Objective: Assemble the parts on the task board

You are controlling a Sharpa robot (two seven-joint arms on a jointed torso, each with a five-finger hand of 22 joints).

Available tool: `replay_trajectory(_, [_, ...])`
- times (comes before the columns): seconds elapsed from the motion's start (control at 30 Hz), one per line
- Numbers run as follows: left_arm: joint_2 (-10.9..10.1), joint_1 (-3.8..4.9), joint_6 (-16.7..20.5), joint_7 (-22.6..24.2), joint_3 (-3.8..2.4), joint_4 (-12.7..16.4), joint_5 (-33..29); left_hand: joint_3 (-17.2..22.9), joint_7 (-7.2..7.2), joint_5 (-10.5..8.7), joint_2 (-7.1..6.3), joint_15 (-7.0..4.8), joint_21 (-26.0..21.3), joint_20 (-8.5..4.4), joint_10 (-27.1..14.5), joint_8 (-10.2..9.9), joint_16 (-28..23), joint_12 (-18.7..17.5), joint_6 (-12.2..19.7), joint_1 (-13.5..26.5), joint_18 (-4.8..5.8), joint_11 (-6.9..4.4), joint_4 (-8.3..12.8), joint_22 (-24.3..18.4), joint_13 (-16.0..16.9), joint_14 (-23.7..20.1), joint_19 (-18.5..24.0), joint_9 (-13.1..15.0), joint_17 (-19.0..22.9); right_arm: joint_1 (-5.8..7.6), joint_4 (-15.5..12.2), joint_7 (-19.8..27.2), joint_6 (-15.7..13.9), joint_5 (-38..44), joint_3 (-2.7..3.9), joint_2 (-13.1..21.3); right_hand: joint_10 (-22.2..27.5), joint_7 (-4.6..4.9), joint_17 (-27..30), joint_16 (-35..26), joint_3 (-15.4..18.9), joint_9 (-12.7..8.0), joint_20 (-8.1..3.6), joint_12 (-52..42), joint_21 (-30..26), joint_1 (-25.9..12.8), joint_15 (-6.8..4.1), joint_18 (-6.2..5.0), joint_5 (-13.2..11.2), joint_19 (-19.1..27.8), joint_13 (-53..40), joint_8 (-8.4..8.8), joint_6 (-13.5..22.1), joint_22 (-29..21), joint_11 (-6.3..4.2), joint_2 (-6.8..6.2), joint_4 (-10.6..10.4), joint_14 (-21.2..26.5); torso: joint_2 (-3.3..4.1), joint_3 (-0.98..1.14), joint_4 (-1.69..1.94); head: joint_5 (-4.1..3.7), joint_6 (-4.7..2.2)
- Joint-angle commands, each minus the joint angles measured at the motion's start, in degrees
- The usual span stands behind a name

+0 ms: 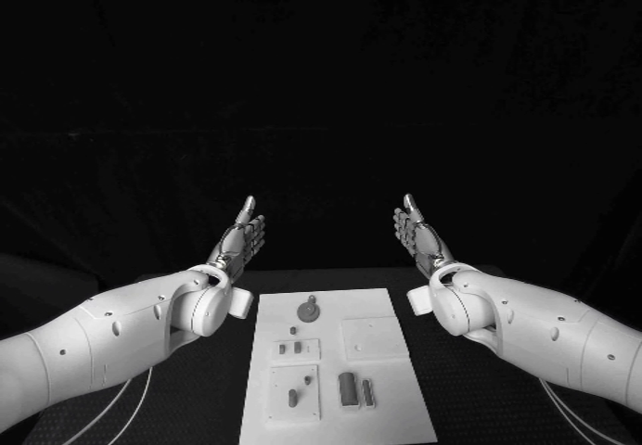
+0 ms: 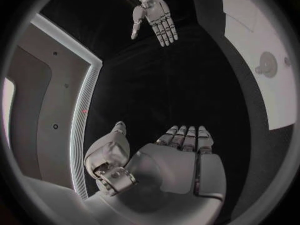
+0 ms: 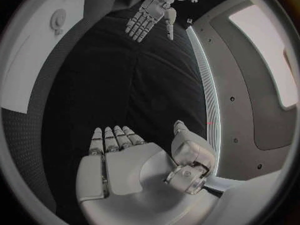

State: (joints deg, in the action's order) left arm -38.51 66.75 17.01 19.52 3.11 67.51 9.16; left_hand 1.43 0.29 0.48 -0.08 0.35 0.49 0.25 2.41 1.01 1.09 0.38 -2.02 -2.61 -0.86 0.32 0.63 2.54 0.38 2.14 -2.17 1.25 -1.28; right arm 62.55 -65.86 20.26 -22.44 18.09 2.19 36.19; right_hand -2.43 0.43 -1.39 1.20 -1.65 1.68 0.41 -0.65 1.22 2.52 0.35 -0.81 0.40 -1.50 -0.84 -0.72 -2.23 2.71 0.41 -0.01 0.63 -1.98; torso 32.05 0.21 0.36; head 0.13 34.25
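Head view: left robot hand (image 1: 239, 239) is up over the far side of the dark surface (image 1: 455, 389), fingers straight and slightly apart, holding nothing. Right robot hand (image 1: 420, 235) mirrors it on the other side, also spread and empty. Palms face each other, hands well apart, both beyond the far edge of the board (image 1: 338, 371). The board lies flat on the surface between the two forearms, nearer the robot than the hands. On it: a round grey part w/ a short stem (image 1: 309, 311) near the far edge, a raised square plate (image 1: 373, 336) at the right, a small block w/ two grey pegs mid-left, a bigger square plate (image 1: 293, 387) at the near left w/ a small grey peg (image 1: 293, 398) on it, and two upright grey parts (image 1: 356, 389) side by side at near centre. Neither hand touches the board or any part.

Left wrist view: left robot hand (image 2: 169, 162) seen from behind, fingers straight, nothing in the palm. Across the dark gap the right robot hand (image 2: 155, 17) hangs w/ fingers spread, empty. Board (image 2: 250, 50) curves along the rim, round part (image 2: 267, 65) lying on it.

Right wrist view: right robot hand (image 3: 134, 157) flat, fingers extended, thumb out to the side, nothing held. Left robot hand (image 3: 147, 17) opposite, fingers apart, empty. Board (image 3: 37, 60) at the rim w/ the round part (image 3: 58, 19) on it.
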Motion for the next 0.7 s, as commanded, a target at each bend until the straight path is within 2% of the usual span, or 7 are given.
replay_trajectory(0.03, [-1.52, -1.61, 12.20, 5.25, -0.70, 5.85, -4.39, -1.43, -0.29, -0.48, 0.08, -0.35, -0.49, -0.25, -2.41, -1.01, -1.09, -0.38, 2.02, 2.61, 0.86, -0.32, -0.63, -2.54, -0.38, -2.14, 2.17, -1.25, 1.28, -0.67, -6.05, 4.65, -9.34, -7.84, -0.48, 1.88, 2.43, -0.43, 1.39, -1.20, 1.65, -1.68, -0.41, 0.65, -1.22, -2.52, -0.35, 0.81, -0.40, 1.50, 0.84, 0.72, 2.23, -2.71, -0.41, 0.01, -0.63, 1.98, -0.87, -0.21, -0.36, -0.13, 0.13])
replay_trajectory(0.1, [-2.27, -2.41, 14.60, 6.06, -1.09, 8.51, -5.15, -1.43, -0.29, -0.48, 0.08, -0.35, -0.49, -0.25, -2.41, -1.01, -1.09, -0.38, 2.02, 2.61, 0.86, -0.32, -0.63, -2.54, -0.38, -2.14, 2.17, -1.25, 1.28, -0.92, -8.72, 5.38, -11.17, -9.35, -0.74, 2.86, 2.43, -0.43, 1.39, -1.20, 1.65, -1.68, -0.41, 0.65, -1.22, -2.52, -0.35, 0.81, -0.40, 1.50, 0.84, 0.72, 2.23, -2.71, -0.41, 0.01, -0.63, 1.98, -0.87, -0.21, -0.36, -0.13, 0.13])
replay_trajectory(0.23, [-4.20, -4.47, 20.77, 8.14, -2.08, 15.38, -7.13, -1.43, -0.29, -0.48, 0.08, -0.35, -0.49, -0.25, -2.41, -1.01, -1.09, -0.38, 2.02, 2.61, 0.86, -0.32, -0.63, -2.54, -0.38, -2.14, 2.17, -1.25, 1.28, -1.62, -15.98, 7.34, -16.13, -13.48, -1.42, 5.52, 2.43, -0.43, 1.39, -1.20, 1.65, -1.68, -0.41, 0.65, -1.22, -2.52, -0.35, 0.81, -0.40, 1.50, 0.84, 0.72, 2.23, -2.71, -0.41, 0.01, -0.63, 1.98, -0.87, -0.21, -0.36, -0.13, 0.13])
replay_trajectory(0.37, [-5.36, -5.71, 24.47, 9.39, -2.68, 19.50, -8.31, -1.43, -0.29, -0.48, 0.08, -0.35, -0.49, -0.25, -2.41, -1.01, -1.09, -0.38, 2.02, 2.61, 0.86, -0.32, -0.63, -2.54, -0.38, -2.14, 2.17, -1.25, 1.28, -2.05, -20.46, 8.55, -19.20, -16.03, -1.85, 7.17, 2.43, -0.43, 1.39, -1.20, 1.65, -1.68, -0.41, 0.65, -1.22, -2.52, -0.35, 0.81, -0.40, 1.50, 0.84, 0.72, 2.23, -2.71, -0.41, 0.01, -0.63, 1.98, -0.87, -0.21, -0.36, -0.13, 0.13])
replay_trajectory(0.5, [-6.06, -6.46, 26.73, 10.15, -3.04, 22.02, -9.04, -1.43, -0.29, -0.48, 0.08, -0.35, -0.49, -0.25, -2.41, -1.01, -1.09, -0.38, 2.02, 2.61, 0.86, -0.32, -0.63, -2.54, -0.38, -2.14, 2.17, -1.25, 1.28, -2.33, -23.38, 9.34, -21.19, -17.68, -2.13, 8.24, 2.43, -0.43, 1.39, -1.20, 1.65, -1.68, -0.41, 0.65, -1.22, -2.52, -0.35, 0.81, -0.40, 1.50, 0.84, 0.72, 2.23, -2.71, -0.41, 0.01, -0.63, 1.98, -0.87, -0.21, -0.36, -0.13, 0.13])
replay_trajectory(0.7, [-6.18, -6.59, 27.11, 10.28, -3.11, 22.44, -9.16, -1.43, -0.29, -0.48, 0.08, -0.35, -0.49, -0.25, -2.41, -1.01, -1.09, -0.38, 2.02, 2.61, 0.86, -0.32, -0.63, -2.54, -0.38, -2.14, 2.17, -1.25, 1.28, -2.39, -24.09, 9.53, -21.68, -18.09, -2.19, 8.50, 2.43, -0.43, 1.39, -1.20, 1.65, -1.68, -0.41, 0.65, -1.22, -2.52, -0.35, 0.81, -0.40, 1.50, 0.84, 0.72, 2.23, -2.71, -0.41, 0.01, -0.63, 1.98, -0.87, -0.21, -0.36, -0.13, 0.13])
